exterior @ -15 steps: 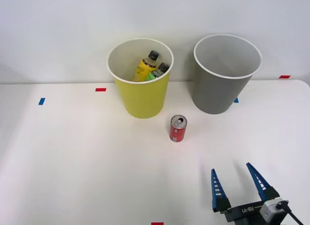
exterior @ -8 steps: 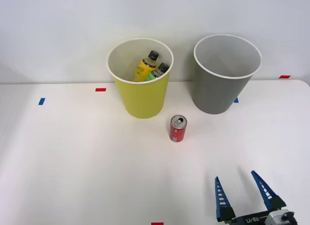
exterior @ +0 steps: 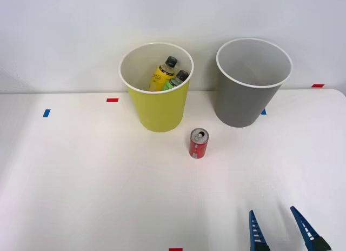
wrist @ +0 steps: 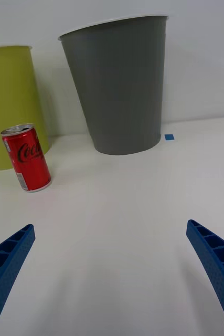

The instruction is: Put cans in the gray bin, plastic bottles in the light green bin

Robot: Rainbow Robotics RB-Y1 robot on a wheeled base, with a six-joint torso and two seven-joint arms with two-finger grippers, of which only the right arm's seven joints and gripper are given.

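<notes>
The right gripper (exterior: 284,230) sits at the bottom right of the front view with its two blue ribbed fingers (exterior: 257,232) spread apart and nothing between them. In the right wrist view the same gripper (wrist: 112,262) shows one finger at each lower corner, bare white table (exterior: 81,180) between them.

Up and to the left of the gripper in the front view, near the centre of the frame, stands one red can (exterior: 198,143), upright, its silver top and opening facing up. It is well apart from the fingers and touches neither bin. The wrist view shows it (wrist: 27,157) at mid-left, with black script on its red side.

Two bins stand in the upper half of the front view. The gray bin (exterior: 250,94) is at upper right, above and right of the can. The light green bin (exterior: 158,102) is at upper centre, above and left of the can. Inside it lean two plastic bottles with dark caps: one yellow bottle (exterior: 162,73) and one green-labelled bottle (exterior: 176,80) just beside it.

Five small tape marks (exterior: 112,100) lie on the table: three red, two blue.
</notes>
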